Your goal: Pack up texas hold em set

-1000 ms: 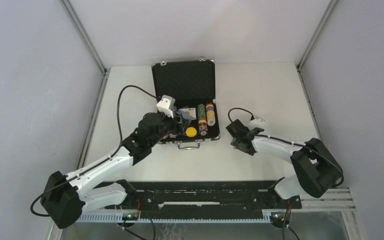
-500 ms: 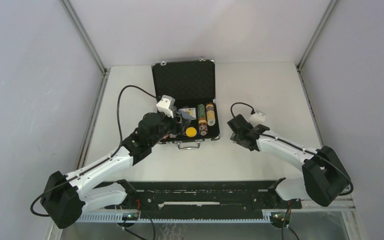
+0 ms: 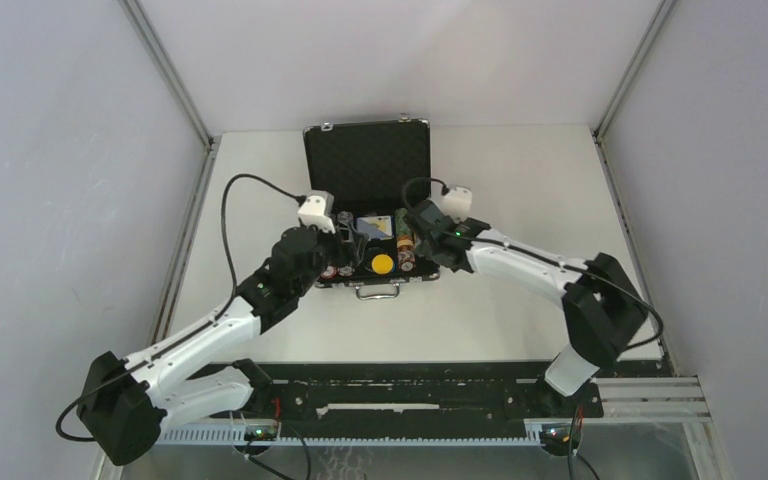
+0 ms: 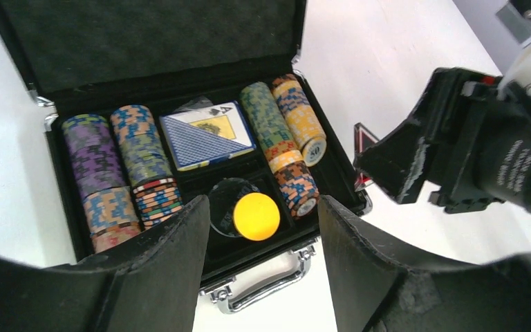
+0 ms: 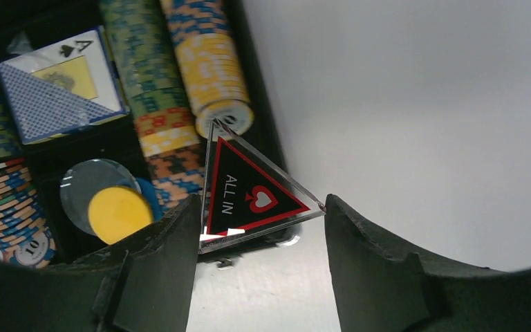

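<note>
Toward 12 o'clock on the table [image 3: 520, 180], the briefcase [image 3: 367, 165] lies open, lid raised. Chip stacks [image 4: 276, 131], card deck [image 4: 204, 135] and yellow button [image 4: 256, 216] sit in its tray. At the case's 3 o'clock rim, the right gripper [image 5: 261, 207] clamps the triangle token [image 5: 252, 194] between both fingers. The left gripper [image 4: 263, 206] hovers over the case's 9 o'clock side, jaws wide, holding nothing.
</note>
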